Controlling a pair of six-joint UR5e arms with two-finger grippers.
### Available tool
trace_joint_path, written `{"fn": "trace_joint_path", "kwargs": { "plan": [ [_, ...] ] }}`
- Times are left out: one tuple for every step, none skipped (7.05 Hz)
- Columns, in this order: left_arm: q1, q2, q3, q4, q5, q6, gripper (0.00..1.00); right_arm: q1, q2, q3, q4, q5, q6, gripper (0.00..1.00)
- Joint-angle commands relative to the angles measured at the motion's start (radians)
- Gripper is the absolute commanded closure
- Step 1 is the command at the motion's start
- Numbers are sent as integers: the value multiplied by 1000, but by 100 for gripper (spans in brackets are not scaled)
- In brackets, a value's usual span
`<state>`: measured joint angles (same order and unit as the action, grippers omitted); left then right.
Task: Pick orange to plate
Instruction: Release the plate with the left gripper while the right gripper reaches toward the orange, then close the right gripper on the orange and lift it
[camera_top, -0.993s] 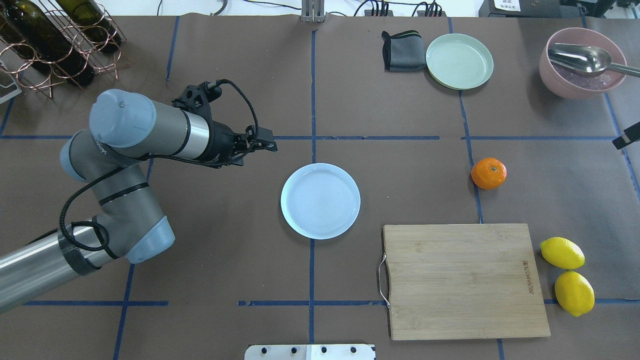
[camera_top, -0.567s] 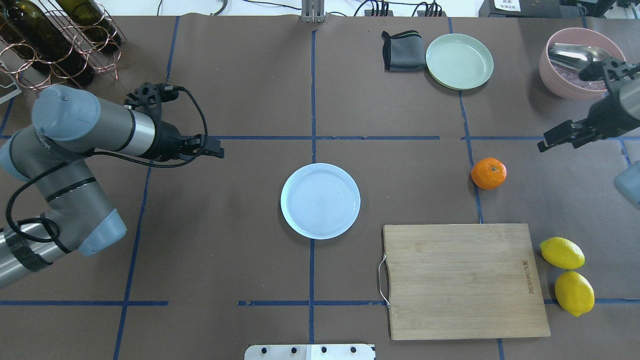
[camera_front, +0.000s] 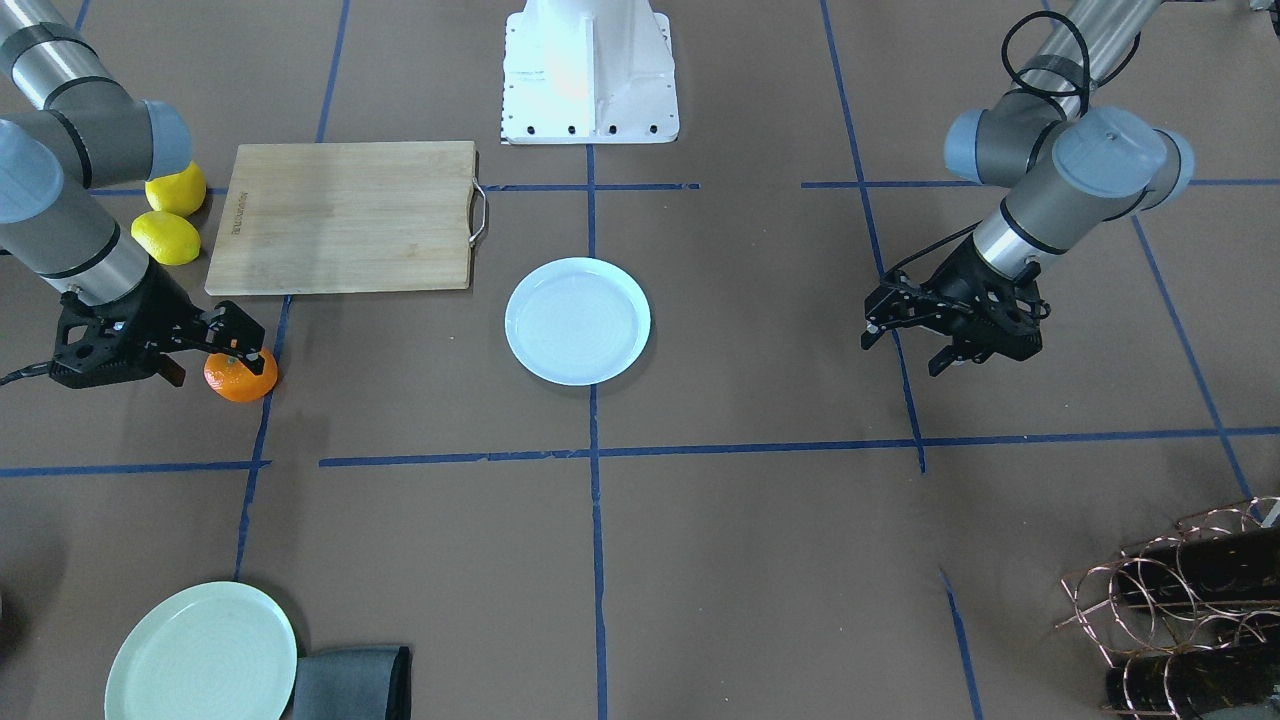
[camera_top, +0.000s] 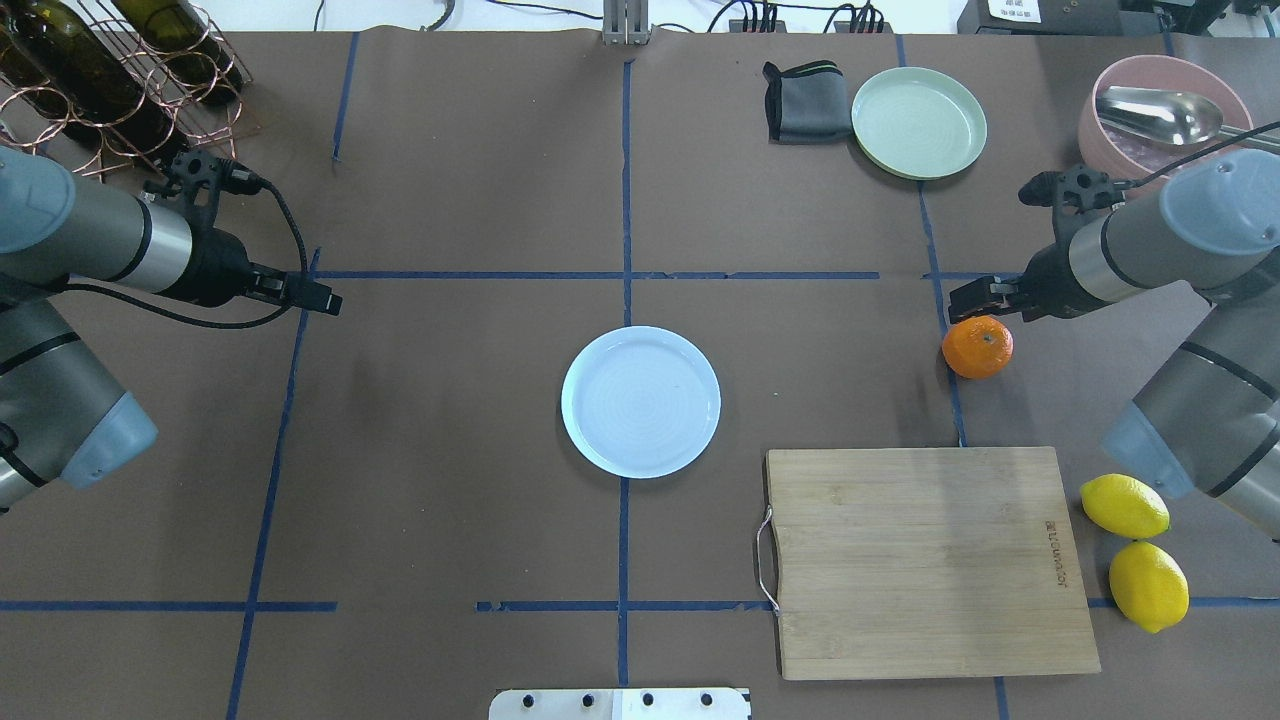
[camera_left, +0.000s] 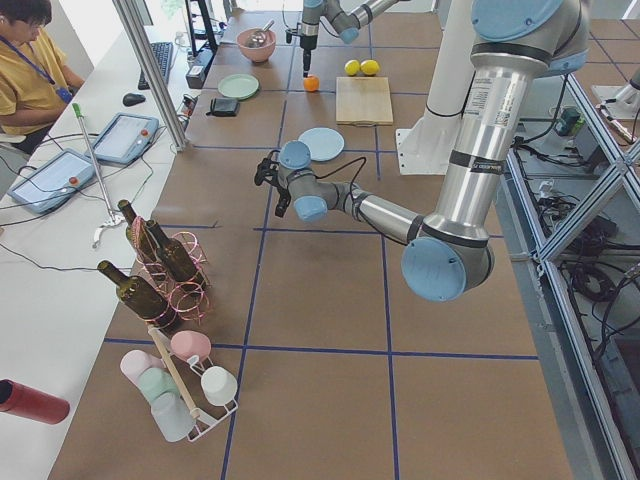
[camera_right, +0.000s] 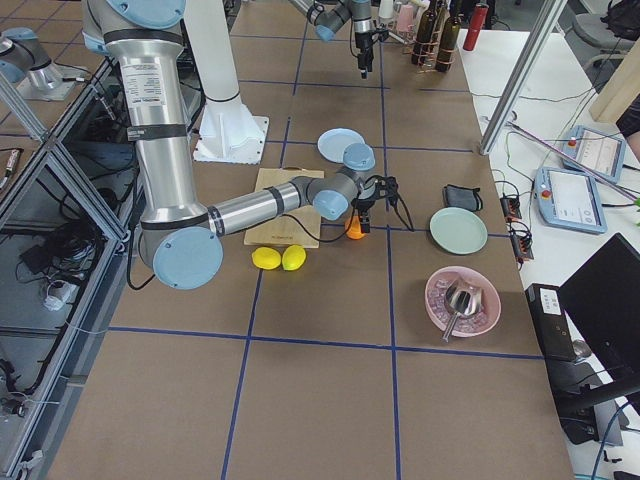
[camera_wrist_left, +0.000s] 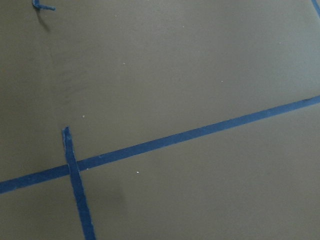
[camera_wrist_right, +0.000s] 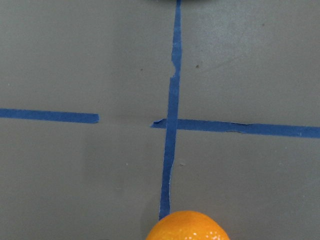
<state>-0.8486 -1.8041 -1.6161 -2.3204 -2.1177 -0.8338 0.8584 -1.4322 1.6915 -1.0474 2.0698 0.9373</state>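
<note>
Orange (camera_top: 978, 347) off plate (camera_top: 640, 402), right tool (camera_front: 208, 358) apart over it, left tool (camera_front: 905, 352) apart, pink bowl (camera_top: 1105, 165) holding scoop (camera_top: 1165, 115)

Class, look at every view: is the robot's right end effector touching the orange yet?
Cannot tell. In the front-facing view a finger of the right end effector overlaps the orange; the overhead view shows no clear gap or contact.

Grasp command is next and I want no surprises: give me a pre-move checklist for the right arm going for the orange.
1. Right gripper open: ok.
2. Orange centred under it: not ok; the right wrist view shows it only at its bottom edge.
3. Orange free of neighbours: ok.
4. Plate empty: ok.
5. Left gripper clear of the orange-to-plate path: ok.
6. Height over the orange: low; the fingertips are near the level of its top.
</note>
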Motion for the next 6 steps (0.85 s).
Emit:
{"fn": "trace_joint_path", "kwargs": {
  "plan": [
    [0,-4,1,-4,-1,1,3,-19,-14,5,-3,-13,18,0],
    [2,-4,2,-7,1,-4,1,-21,-13,5,-5,-19,18,0],
    [0,2,-7,-8,-1,-5,1,-19,-17,7,-5,-29,18,0],
    [0,5,-5,-10,-2,-4,1,-22,-36,5,-5,-33,18,0],
    [2,5,-2,-11,-1,-4,1,-44,-36,4,-5,-36,18,0],
    [0,5,-2,-11,-1,-4,1,-74,-36,-1,-5,-69,18,0]
  ]
}}
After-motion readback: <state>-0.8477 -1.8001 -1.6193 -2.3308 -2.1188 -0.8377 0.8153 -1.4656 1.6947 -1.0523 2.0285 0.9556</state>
